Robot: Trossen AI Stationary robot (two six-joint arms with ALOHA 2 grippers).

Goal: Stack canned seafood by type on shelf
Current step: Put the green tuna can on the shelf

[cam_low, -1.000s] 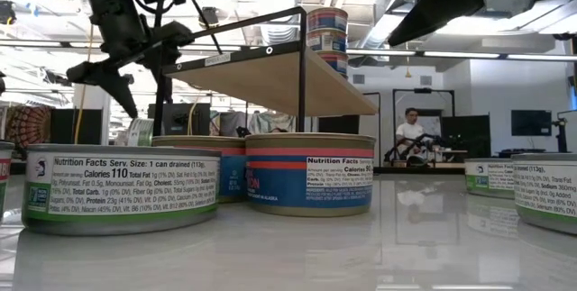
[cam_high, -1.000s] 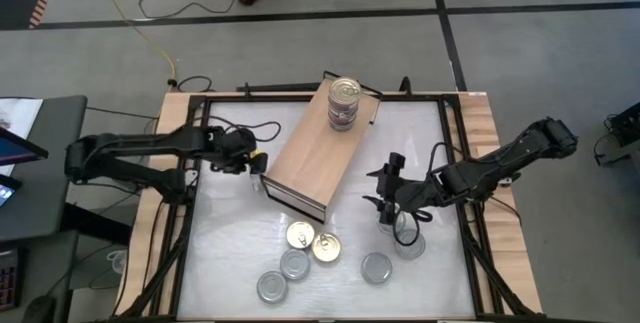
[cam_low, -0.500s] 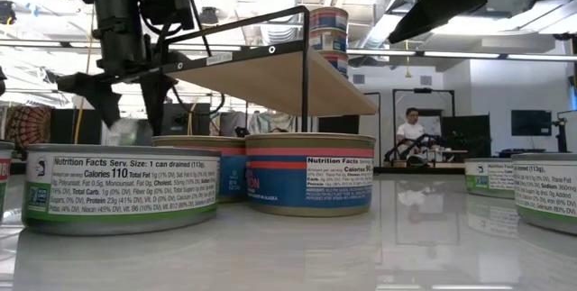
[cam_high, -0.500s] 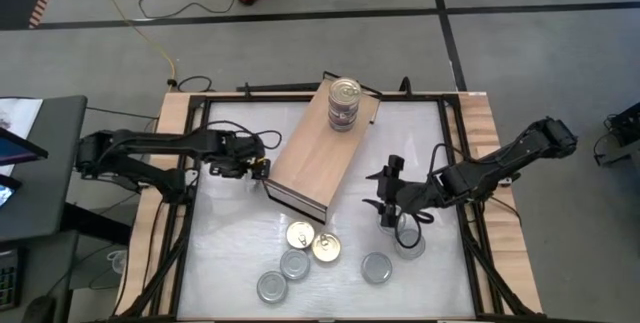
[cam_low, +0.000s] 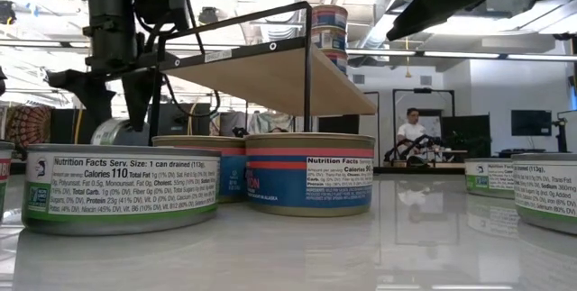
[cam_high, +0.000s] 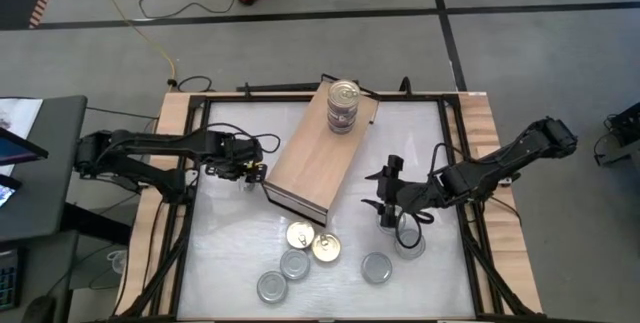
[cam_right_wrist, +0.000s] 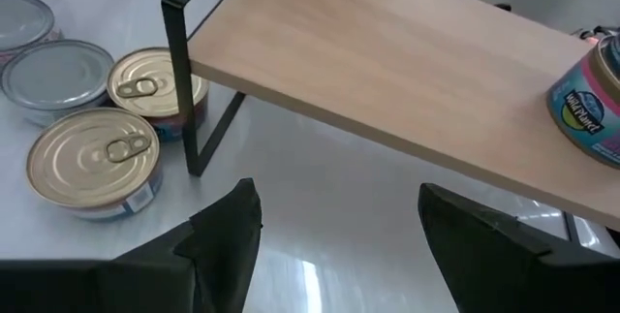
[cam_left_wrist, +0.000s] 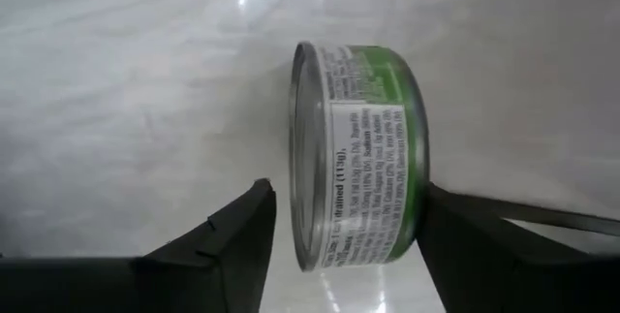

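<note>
Left gripper down at the table beside the near corner of the shelf, fingers straddling a green-labelled tin. Seen from the left wrist: tin sitting squarely between the two fingers, a sliver of gap on one side, the other finger at or almost against the base. Jaws apart around the can, not yet clearly clamped. Flat round body lying with its lid facing one finger, so the squeeze lands on the flat ends, likely the right way to take it. Same tin glimpsed in the low view as a grey-green can under the dark fingers.

Right gripper hovering off the shelf's other long side, fingers spread wide, nothing between them. Ahead of it in the right wrist view: the wooden board, a blue-labelled stack at its far end, and loose tins just past the black frame leg.

On the shelf: one stack of tins at the far end, gold lid on top. Rest of the board bare. Below the shelf's near end, a cluster of loose cans on the table, gold and silver lids mixed, closer to the right gripper than to the left. Two more cans directly under the right arm.

Judgement: pick in progress on the left, most sorting still to do.
</note>
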